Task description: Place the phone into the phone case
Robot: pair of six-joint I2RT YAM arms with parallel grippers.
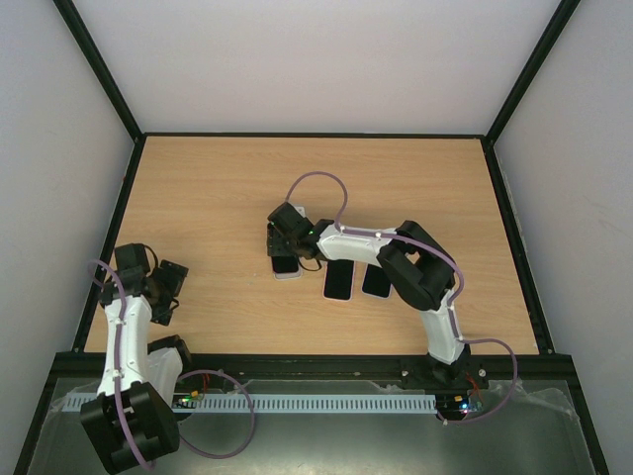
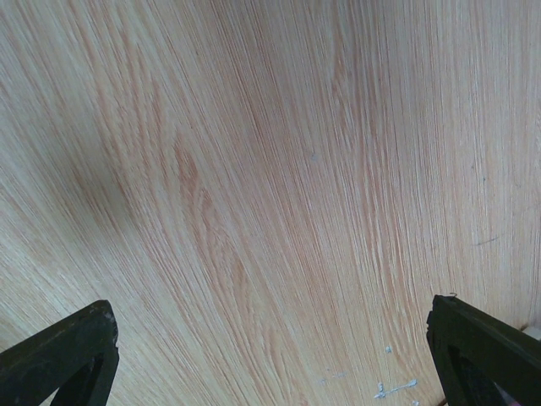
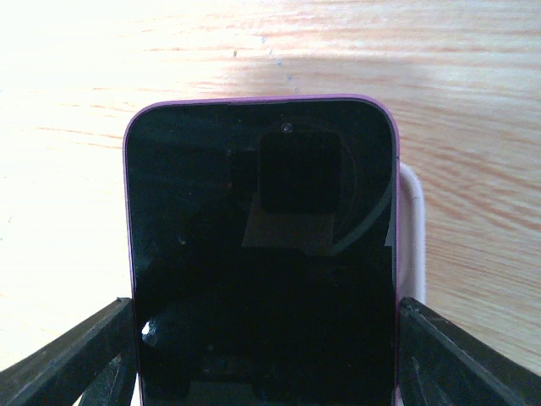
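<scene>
Jaws of the right gripper (image 3: 264, 311) pressed against the 2 long sides of the phone (image 3: 262, 254), white phone case (image 3: 412, 224) just outside the right-hand jaw, left gripper (image 2: 270, 320) spread wide, holding nothing, wooden table (image 2: 254, 169) between its jaws

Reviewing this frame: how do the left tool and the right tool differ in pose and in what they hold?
The right tool reaches to mid-table, while the left tool is folded back near the table's left edge. The right tool's fingers sit against the long edges of a purple-rimmed phone, with a white phone case peeking out beside it. The left tool's fingers are spread wide over bare wood and hold nothing. Both are black two-finger tools.
</scene>
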